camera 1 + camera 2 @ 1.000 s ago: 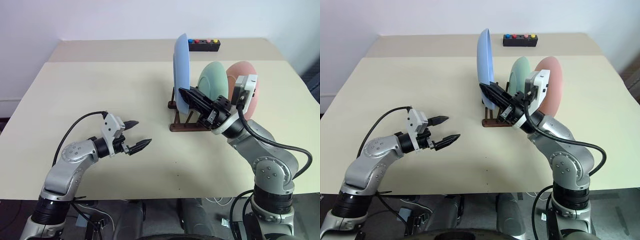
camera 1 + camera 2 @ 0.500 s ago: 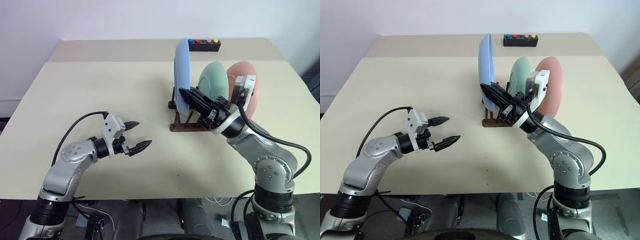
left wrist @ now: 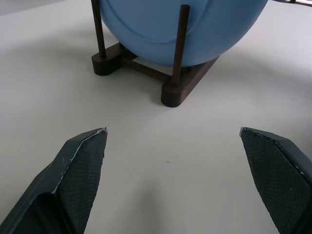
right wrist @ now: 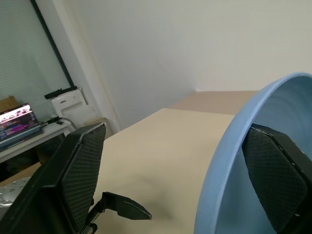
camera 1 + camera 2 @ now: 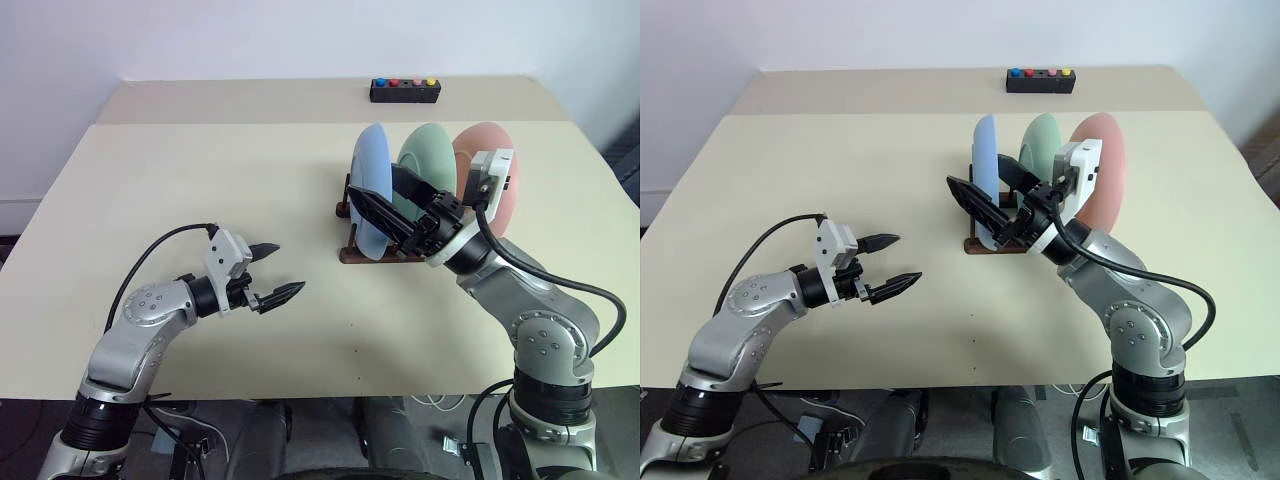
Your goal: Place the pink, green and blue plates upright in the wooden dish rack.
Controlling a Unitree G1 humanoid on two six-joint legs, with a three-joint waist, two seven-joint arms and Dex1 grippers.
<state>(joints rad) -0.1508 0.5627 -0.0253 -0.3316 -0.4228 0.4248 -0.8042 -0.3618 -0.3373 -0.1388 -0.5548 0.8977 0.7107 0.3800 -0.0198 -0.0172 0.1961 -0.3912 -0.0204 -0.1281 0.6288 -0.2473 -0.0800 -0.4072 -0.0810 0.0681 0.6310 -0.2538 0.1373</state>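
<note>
The blue plate stands on edge in the leftmost slot of the wooden dish rack. To its right stand the green plate and then the pink plate. My right gripper is open, one finger on each side of the blue plate's rim, and its wrist view shows that rim between the fingers. My left gripper hovers open and empty over the table, left of the rack. Its wrist view faces the blue plate and the rack's pegs.
A black box with coloured buttons sits at the far edge of the table, behind the rack. The right arm's cable loops to the right of the rack.
My right gripper has opened and let go of the blue plate, which has dropped from its raised position into the rack's leftmost slot. The left arm has not moved.
</note>
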